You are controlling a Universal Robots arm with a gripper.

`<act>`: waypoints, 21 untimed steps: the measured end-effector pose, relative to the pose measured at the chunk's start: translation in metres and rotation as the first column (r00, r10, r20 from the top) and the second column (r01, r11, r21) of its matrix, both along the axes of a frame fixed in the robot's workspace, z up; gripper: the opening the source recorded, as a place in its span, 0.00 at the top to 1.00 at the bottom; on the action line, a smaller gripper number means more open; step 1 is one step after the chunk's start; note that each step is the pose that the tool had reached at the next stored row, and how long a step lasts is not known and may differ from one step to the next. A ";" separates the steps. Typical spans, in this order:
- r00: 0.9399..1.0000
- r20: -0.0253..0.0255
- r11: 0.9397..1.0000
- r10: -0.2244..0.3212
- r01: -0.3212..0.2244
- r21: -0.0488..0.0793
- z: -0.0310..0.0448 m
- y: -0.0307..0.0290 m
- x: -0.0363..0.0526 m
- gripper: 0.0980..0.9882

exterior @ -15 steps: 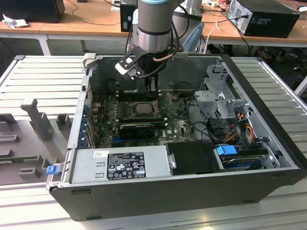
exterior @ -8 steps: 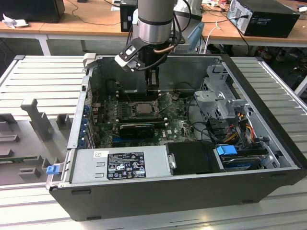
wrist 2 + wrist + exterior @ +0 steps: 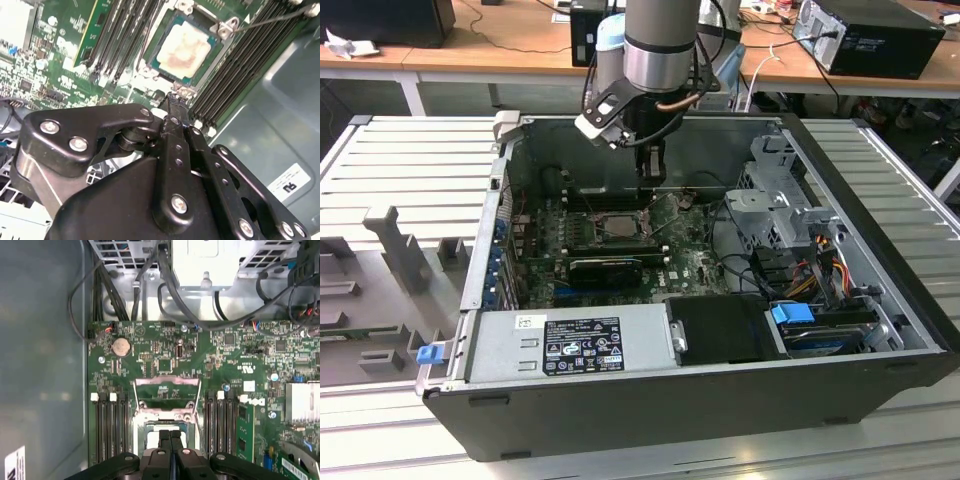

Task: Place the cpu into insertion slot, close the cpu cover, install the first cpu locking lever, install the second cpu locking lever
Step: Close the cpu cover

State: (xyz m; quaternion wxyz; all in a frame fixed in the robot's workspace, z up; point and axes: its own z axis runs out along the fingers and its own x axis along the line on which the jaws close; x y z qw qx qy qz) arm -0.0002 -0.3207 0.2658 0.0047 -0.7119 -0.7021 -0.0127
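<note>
The gripper (image 3: 172, 99) hangs with its jaws pressed together and nothing between them, tips just by the edge of the socket (image 3: 150, 70). The cpu (image 3: 186, 46) lies flat in that socket, and the cover (image 3: 167, 381) stands swung open beside it. The risk, as I judge it, is that a low or skewed sweep drags the tips across the cpu and shifts it, or the cover slips off them and drops crooked.

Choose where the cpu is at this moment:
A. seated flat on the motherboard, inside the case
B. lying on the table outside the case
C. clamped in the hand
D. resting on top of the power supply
A: in the second wrist view the cpu lies flat on the motherboard with its stained metal top bare, and the shut hand is not around it.
</note>
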 end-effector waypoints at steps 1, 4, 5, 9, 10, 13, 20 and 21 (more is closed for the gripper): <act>1.000 0.000 1.000 0.000 0.000 0.000 0.0000 0.0001 0.0025 0.99; 1.000 -0.001 1.000 0.000 0.000 0.000 0.0000 0.0004 0.0081 0.99; 1.000 -0.001 1.000 0.000 0.000 0.000 0.0000 0.0005 0.0099 0.99; 1.000 -0.003 1.000 0.001 -0.001 0.000 0.0000 0.0007 0.0181 0.99; 1.000 -0.004 1.000 0.001 -0.001 0.000 0.0000 0.0007 0.0200 0.99; 1.000 -0.004 1.000 0.002 -0.002 0.000 0.0000 0.0008 0.0236 0.99; 1.000 -0.006 1.000 0.006 -0.006 0.000 -0.0009 0.0009 0.0368 0.99; 1.000 -0.005 1.000 0.006 -0.006 0.000 -0.0013 0.0009 0.0377 0.99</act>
